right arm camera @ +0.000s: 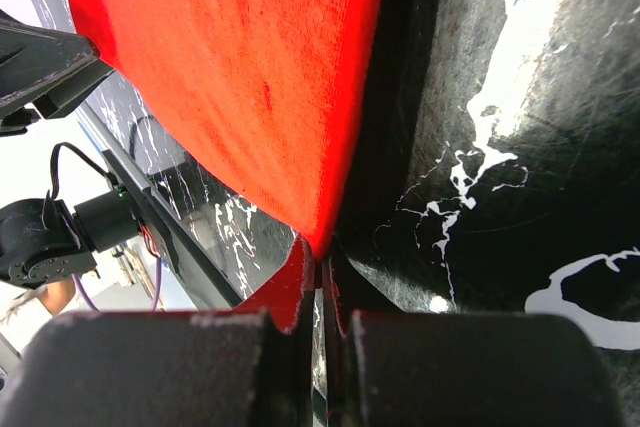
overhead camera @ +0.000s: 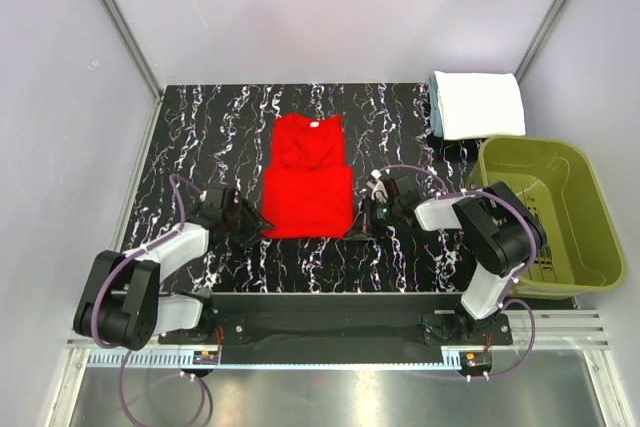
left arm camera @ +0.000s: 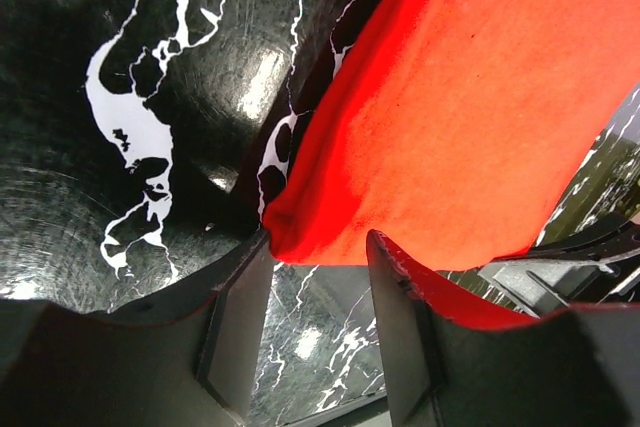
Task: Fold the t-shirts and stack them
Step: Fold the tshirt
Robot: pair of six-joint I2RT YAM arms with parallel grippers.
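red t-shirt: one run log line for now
bright red cloth t-shirt: lying flat | left gripper: open at its near-left corner | right gripper: shut on its near-right corner

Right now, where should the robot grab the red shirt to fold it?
Its two near bottom corners, one tool each, from the outer sides. The red t-shirt lies flat, hem nearest, so those corners stick out. The right tool pinches one; the left tool is open at the other.
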